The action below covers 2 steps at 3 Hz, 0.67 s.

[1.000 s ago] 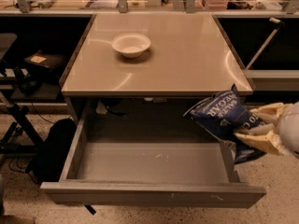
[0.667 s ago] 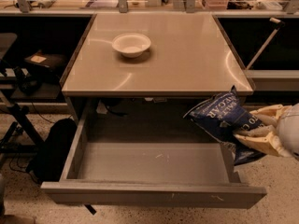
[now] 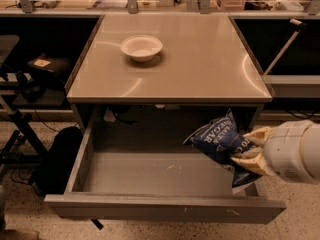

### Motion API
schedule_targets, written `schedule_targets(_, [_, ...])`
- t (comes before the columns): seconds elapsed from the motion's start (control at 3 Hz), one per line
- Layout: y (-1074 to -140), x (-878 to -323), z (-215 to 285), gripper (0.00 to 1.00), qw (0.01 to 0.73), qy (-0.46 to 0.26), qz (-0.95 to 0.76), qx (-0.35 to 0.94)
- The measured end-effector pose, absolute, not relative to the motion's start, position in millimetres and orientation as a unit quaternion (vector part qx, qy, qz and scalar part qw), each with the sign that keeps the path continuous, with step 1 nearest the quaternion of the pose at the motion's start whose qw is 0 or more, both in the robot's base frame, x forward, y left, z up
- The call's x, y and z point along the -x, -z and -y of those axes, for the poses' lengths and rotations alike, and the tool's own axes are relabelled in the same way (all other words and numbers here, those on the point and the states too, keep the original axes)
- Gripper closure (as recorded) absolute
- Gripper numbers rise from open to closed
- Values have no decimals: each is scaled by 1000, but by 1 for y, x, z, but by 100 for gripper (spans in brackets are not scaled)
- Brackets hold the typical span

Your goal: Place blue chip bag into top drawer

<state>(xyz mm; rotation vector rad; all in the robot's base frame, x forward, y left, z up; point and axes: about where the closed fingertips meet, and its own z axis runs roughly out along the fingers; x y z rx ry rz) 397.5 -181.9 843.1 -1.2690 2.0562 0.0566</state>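
The blue chip bag [image 3: 219, 138], crinkled dark blue foil with white lettering, hangs over the right end of the open top drawer [image 3: 150, 176]. My gripper [image 3: 248, 151] comes in from the right edge, its tan fingers shut on the bag's right side. The bag is held above the drawer's flat grey bottom, near the drawer's right wall and just below the tabletop's front edge. The drawer is pulled fully out and has nothing else in it.
A white bowl [image 3: 141, 47] sits on the tan tabletop [image 3: 200, 59] at the back left. A black bag [image 3: 57, 159] lies on the floor left of the drawer. Dark shelving [image 3: 35, 69] stands at the left, a bench [image 3: 292, 79] at the right.
The gripper and bag have shifted left; the bag has dropped clearly lower toward the drawer.
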Motion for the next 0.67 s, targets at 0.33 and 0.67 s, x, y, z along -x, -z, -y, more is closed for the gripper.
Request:
schedule_targets(0.33, [-745,-400,153,100,300,-22,-799,520])
schedule_targets(0.67, [-690,-400,130,100,277,-31,-796,537])
